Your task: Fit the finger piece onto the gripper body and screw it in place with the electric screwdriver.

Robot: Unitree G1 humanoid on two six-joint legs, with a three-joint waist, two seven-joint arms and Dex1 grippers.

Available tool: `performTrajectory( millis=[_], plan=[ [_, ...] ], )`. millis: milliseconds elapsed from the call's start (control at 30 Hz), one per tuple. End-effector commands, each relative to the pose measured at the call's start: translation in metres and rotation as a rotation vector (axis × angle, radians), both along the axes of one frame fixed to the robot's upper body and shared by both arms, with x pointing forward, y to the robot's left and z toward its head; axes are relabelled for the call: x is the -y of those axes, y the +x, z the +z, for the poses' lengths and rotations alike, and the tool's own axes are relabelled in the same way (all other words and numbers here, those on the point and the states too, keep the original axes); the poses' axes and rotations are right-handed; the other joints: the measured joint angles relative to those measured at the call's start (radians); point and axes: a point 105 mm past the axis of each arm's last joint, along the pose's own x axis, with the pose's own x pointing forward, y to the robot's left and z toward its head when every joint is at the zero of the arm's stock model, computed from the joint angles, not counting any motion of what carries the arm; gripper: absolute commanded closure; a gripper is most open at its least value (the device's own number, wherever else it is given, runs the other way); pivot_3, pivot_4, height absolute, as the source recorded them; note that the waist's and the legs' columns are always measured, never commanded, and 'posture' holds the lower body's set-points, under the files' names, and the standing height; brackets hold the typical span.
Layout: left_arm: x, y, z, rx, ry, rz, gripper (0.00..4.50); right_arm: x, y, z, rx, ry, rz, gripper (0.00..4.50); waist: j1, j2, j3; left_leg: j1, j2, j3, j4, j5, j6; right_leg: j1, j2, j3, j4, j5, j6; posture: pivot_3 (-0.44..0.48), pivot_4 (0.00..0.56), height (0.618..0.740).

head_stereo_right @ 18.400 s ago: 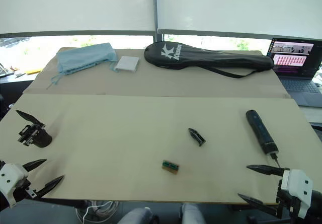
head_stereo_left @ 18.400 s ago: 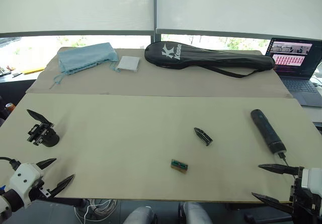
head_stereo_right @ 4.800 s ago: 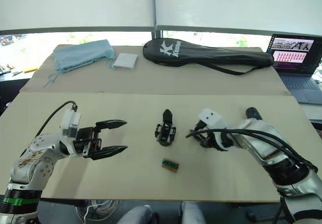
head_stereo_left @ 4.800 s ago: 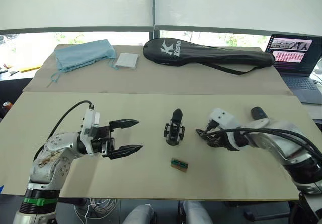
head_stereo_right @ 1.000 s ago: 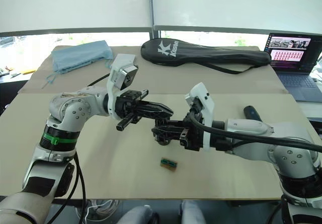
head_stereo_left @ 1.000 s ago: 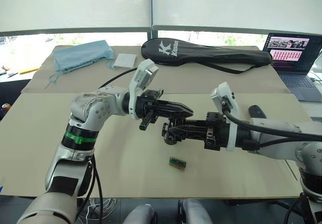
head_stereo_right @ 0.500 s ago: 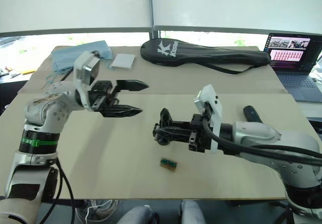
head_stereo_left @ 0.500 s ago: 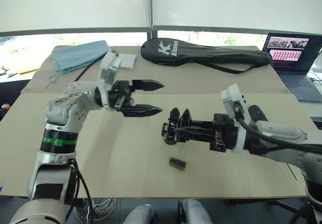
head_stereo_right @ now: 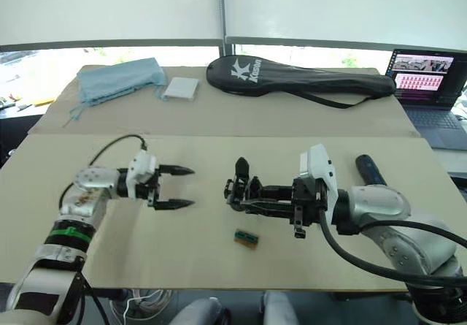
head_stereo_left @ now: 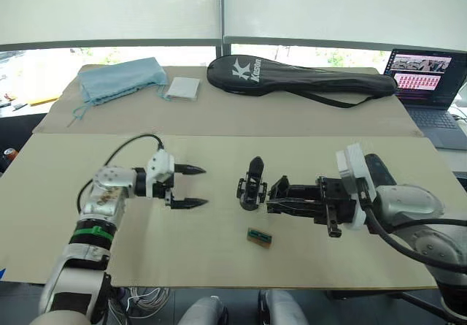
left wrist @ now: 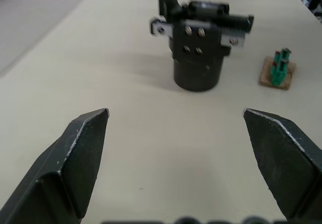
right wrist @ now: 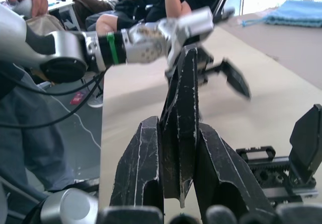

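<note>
**A:** Left eye view first: where do the parts sit?

**B:** The gripper body (head_stereo_left: 252, 186) stands upright near the middle of the table (head_stereo_left: 182, 259), with its 1 pointed finger sticking up. The right gripper (head_stereo_left: 279, 197) reaches in from the right, its tips just beside the body, and pinches the finger piece (right wrist: 181, 128) between its 2 closed fingers; the right wrist view shows that clearly.

**A:** And the left gripper (head_stereo_left: 198, 186)?

**B:** Its fingers are spread wide and empty, well to the left of the body, pointing at it.

**A:** The screwdriver?

**B:** The electric screwdriver (head_stereo_right: 368, 169) lies on the table at the far right, partly hidden behind the right arm, with nothing gripping it. A small green-brown block (head_stereo_left: 259, 237) lies just nearer than the body.

**A:** So how far along?

**B:** Early, I judge. The piece is picked up and brought close, but not seated. Fitting and screwing are both left.
</note>
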Motion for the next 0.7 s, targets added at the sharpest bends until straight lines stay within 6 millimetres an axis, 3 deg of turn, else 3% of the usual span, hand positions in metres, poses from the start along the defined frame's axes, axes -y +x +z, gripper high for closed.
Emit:
performTrajectory(
  millis=[33,167,533,700],
  plan=[
    [0.016,0.004,-0.007,0.038,0.018,-0.015,0.00,-0.001,0.008,0.006,0.134,-0.003,-0.008,4.09,0.000,0.000,0.000,0.000,0.000,0.000,0.000,0.000,0.000,0.000,0.000,0.000,0.000,0.000,0.000,0.000,0.150,0.740],
    [0.035,0.008,-0.016,0.050,0.017,-0.039,0.00,-0.001,0.016,0.006,0.192,0.024,-0.021,4.09,-0.001,0.000,0.000,0.000,0.000,0.000,0.001,0.000,0.000,0.000,0.000,0.000,0.000,0.000,0.000,0.000,0.150,0.740],
    [0.083,0.011,-0.018,0.054,0.000,-0.138,0.00,0.001,0.006,-0.011,0.190,0.013,0.004,4.09,-0.004,0.000,0.000,-0.001,0.000,0.000,0.001,0.000,0.000,0.000,0.000,0.000,0.001,0.000,0.000,0.000,0.150,0.740],
    [0.095,0.009,-0.018,0.059,0.001,-0.172,0.00,0.002,0.004,-0.014,0.186,0.015,-0.004,4.09,-0.006,0.000,0.000,-0.001,0.000,0.000,0.002,0.000,0.000,0.000,0.000,0.000,0.002,0.000,0.000,0.000,0.150,0.740]
  ],
)
